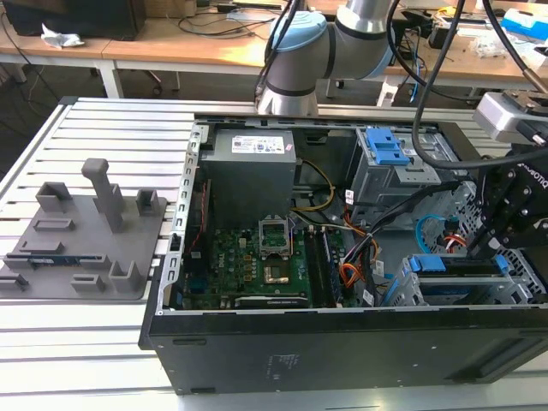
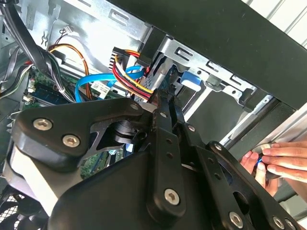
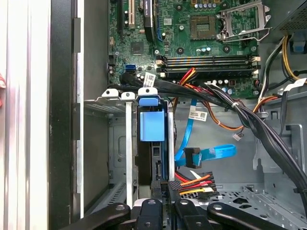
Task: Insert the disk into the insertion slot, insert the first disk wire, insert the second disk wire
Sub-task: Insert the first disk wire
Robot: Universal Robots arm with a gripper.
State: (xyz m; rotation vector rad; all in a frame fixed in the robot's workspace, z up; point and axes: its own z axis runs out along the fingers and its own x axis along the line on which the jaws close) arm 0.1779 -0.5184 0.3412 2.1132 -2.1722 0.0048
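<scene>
Aluminium-slatted desk [image 1: 103,128] carries open black computer case [image 1: 342,351]. Grey insertion slot [image 3: 117,143] in case's corner, exterior view's right; disk [image 3: 151,125] seated inside, blue carrier tab showing. Gripper [image 3: 165,186] low beside disk, jaws pinched on end of red-yellow-black wire [image 3: 196,182]. Blue flat cable [image 3: 211,152] loose nearby. Person's hand [image 2: 280,160] outside case wall.

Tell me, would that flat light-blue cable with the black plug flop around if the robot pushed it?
Probably floppy: the flat light-blue cable bends in a loose loop in the first wrist view. It likely weighs little, since it is a thin ribbon with a free end. Its black plug looks rigid, so that end should be easier to grip.
</scene>
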